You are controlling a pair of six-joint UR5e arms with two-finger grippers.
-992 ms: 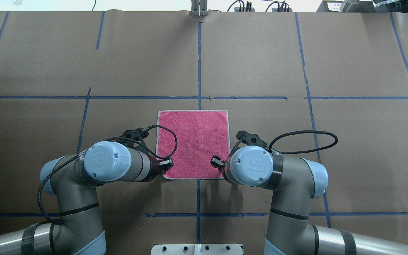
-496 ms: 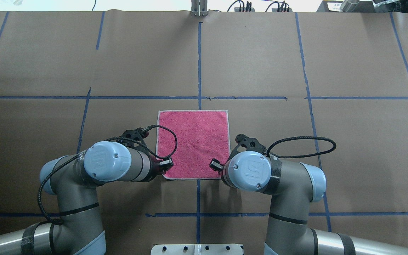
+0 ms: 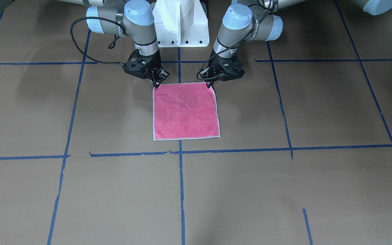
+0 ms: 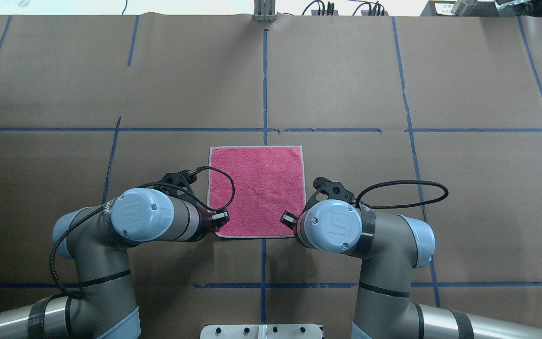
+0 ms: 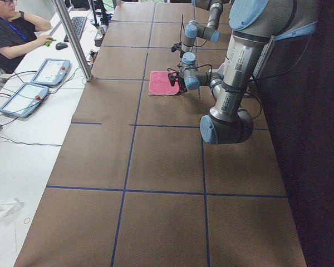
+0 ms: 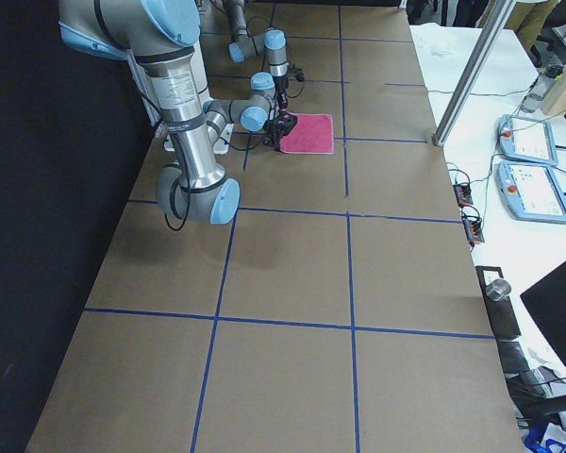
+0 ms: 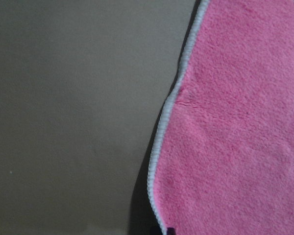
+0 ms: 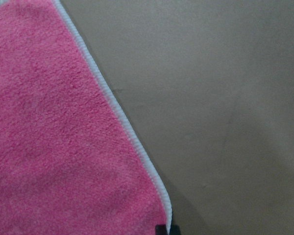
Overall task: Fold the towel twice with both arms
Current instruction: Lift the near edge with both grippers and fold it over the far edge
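The towel [image 3: 185,110] lies flat on the brown table, pink-red face up, with pale edging; it also shows in the overhead view [image 4: 257,188]. My left gripper [image 3: 212,85] is at the towel's near corner on my left side, its fingers together on the corner. My right gripper [image 3: 156,83] is at the other near corner, fingers together on it. In the left wrist view the towel edge [image 7: 159,147] is slightly raised with a shadow beneath. In the right wrist view the corner [image 8: 164,205] meets a dark fingertip. In the overhead view both wrists hide the fingertips.
The white pedestal base [image 3: 182,23] stands just behind the grippers. Blue tape lines [image 4: 264,84] grid the table. In the exterior left view an operator [image 5: 11,33] sits at a side desk with tablets [image 5: 47,72], beside a metal post [image 5: 72,39].
My right gripper has closed at the towel's corner. The left arm and the towel have not visibly moved.
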